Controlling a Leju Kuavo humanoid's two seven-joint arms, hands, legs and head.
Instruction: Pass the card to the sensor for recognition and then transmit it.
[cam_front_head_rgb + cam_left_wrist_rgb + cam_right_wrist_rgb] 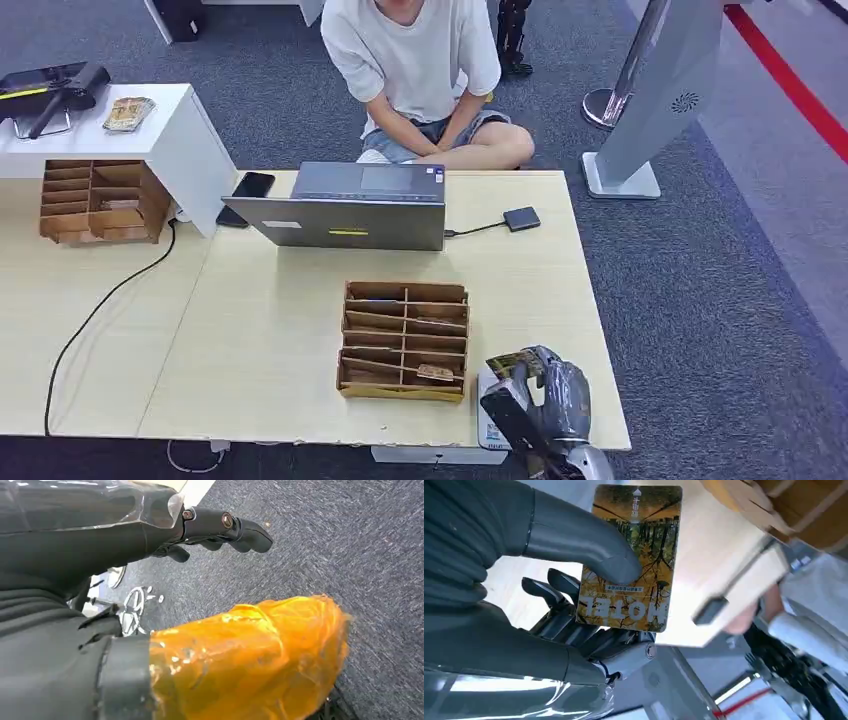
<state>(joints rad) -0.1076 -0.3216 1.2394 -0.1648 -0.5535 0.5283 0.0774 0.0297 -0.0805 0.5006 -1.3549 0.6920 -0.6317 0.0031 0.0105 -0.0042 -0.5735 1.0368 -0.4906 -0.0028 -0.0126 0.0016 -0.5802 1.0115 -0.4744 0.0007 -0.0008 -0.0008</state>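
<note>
Your right hand [574,625] has the card [631,560] pinched, thumb pressed on its face and darker fingers [549,587] curled behind it. From the head view, that hand [545,395] hovers at the table's [280,330] near right corner, just beside the wooden rack [404,341]. Your left hand [220,530] hangs over carpet, fingers open, holding nothing.

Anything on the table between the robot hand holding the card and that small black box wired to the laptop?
Head view: bare tabletop lies between the right robot hand gripping the card and the black box; the wooden organizer sits off to the side.
</note>
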